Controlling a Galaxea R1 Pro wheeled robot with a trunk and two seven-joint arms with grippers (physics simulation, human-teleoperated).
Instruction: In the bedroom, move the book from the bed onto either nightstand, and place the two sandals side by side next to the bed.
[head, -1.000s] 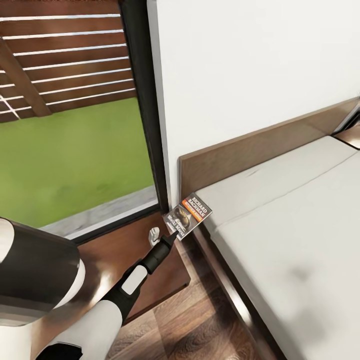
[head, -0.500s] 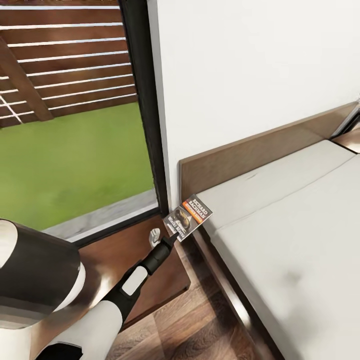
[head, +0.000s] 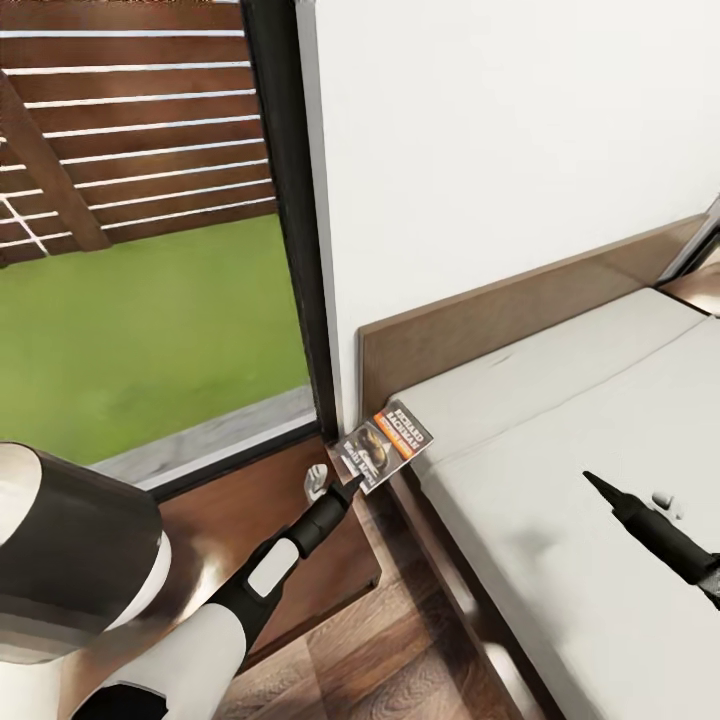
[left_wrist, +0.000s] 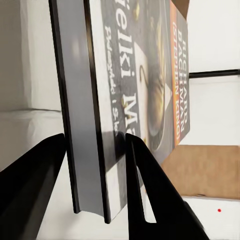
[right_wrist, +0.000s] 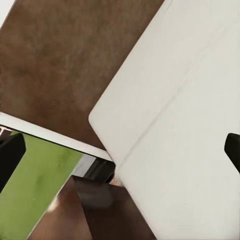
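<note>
Dark wood nightstand (head: 255, 520) sits beside the bed (head: 600, 480); the left hand (head: 345, 484) holds the book (head: 385, 445) above its corner. Close up, black fingers (left_wrist: 150, 185) pinch the book's lower edge. The right hand (head: 592, 482) hovers over the mattress, fingers spread wide.

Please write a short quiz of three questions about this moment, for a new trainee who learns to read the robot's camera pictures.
1. True or false: the left gripper holds the book between its two fingers.
2. Over which surface does the right gripper hover? A) the nightstand B) the mattress of the bed C) the floor
3. Fill in: the book is in the air near the corner of the bed, above the edge of the ____.

Key
1. True: in the left wrist view the book stands between the fingers.
2. B.
3. nightstand.
</note>
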